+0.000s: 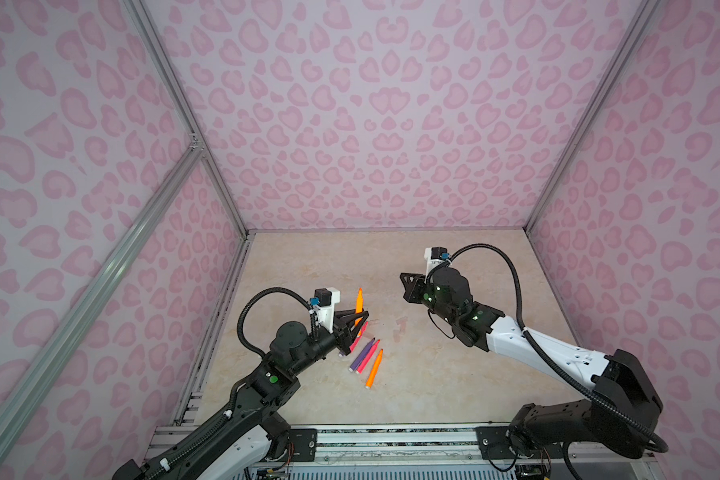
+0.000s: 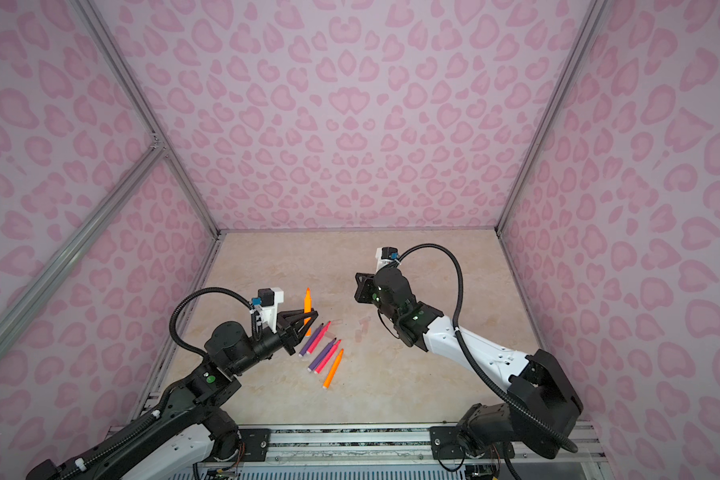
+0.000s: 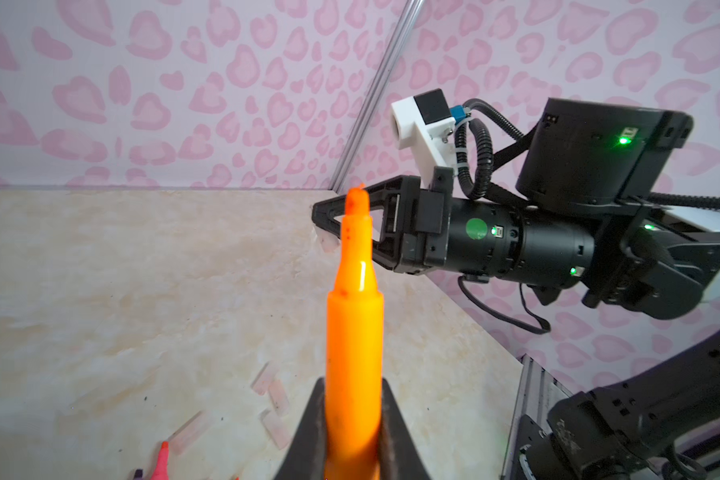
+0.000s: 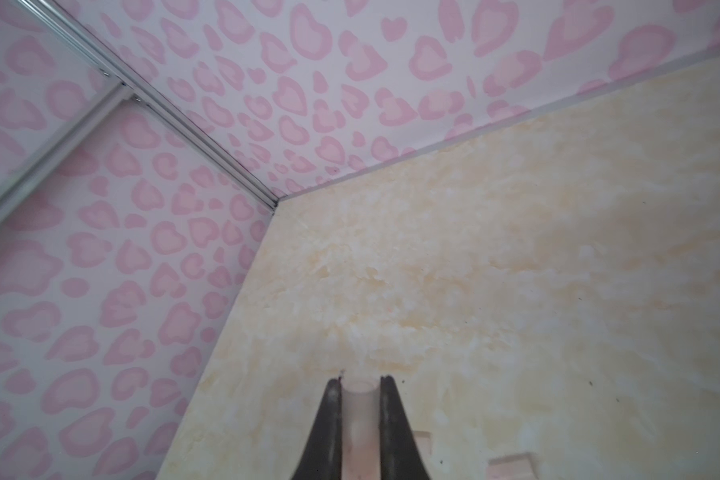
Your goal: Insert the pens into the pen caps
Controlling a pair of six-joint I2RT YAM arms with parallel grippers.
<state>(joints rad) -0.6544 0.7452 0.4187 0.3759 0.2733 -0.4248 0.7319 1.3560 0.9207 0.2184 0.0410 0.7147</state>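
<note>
Left wrist view: your left gripper (image 3: 352, 388) clamps the orange pen (image 3: 354, 324) tip-out for capping; right gripper (image 4: 360, 380) pinches a pen cap (image 4: 360, 419), mouth forward.

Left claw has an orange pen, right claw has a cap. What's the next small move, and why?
Probably swing the right claw toward the left claw until the open end of the cap faces the tip of the orange pen. Both claws are shut on their parts, but a gap separates them in both top views, and the right wrist view shows no pen ahead of the cap.
</note>
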